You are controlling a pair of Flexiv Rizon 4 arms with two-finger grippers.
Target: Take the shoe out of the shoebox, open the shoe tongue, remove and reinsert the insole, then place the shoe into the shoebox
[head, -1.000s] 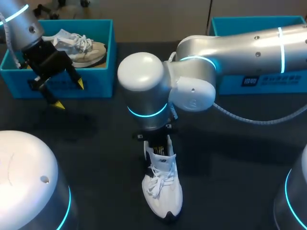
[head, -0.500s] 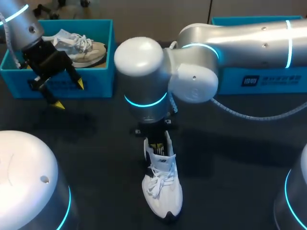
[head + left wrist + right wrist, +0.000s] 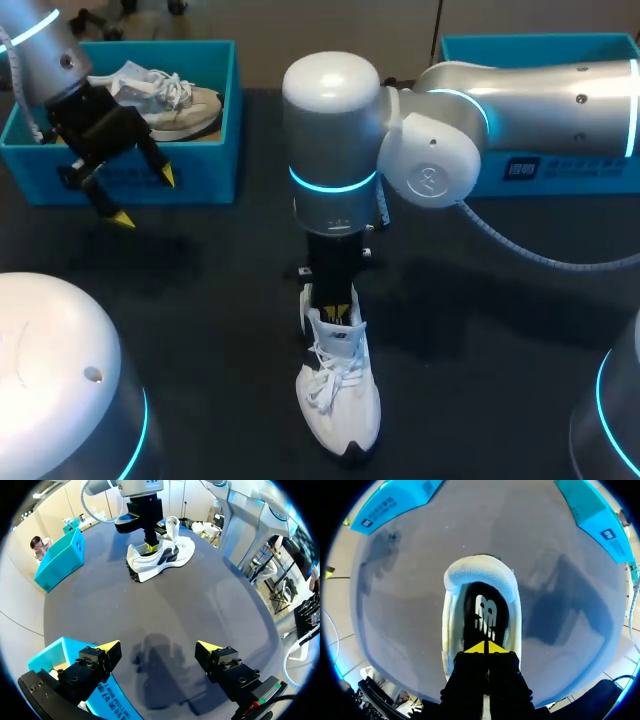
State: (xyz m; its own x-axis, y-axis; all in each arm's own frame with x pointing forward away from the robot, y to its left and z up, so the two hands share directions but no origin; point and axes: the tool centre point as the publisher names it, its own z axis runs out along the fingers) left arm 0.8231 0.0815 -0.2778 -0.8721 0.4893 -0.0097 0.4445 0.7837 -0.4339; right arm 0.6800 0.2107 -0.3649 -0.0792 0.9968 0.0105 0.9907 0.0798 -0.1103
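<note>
The white shoe [image 3: 340,400] stands on the dark table [image 3: 200,300], directly beneath the right gripper [image 3: 335,305], toe pointing away from the fingers and towards the robot. In the right wrist view the gripper [image 3: 486,647] has its yellow tips pressed together just over the shoe's opening, with the black insole [image 3: 485,615] lying flat inside ahead of them. Whether the tips touch the insole cannot be made out. From overhead the gripper body hides the heel.

Compared with a second ago, the right arm's wrist has shifted rightwards and risen, exposing more of the black gripper above the shoe. The shoe and the left arm have kept their places.

The left gripper [image 3: 142,198] hangs with fingers spread wide over bare table, well apart from the shoe. Right behind it is a blue shoebox [image 3: 215,180] holding a second shoe [image 3: 170,100]. Another blue box [image 3: 530,45] lies beyond the right arm, its inside hidden.
</note>
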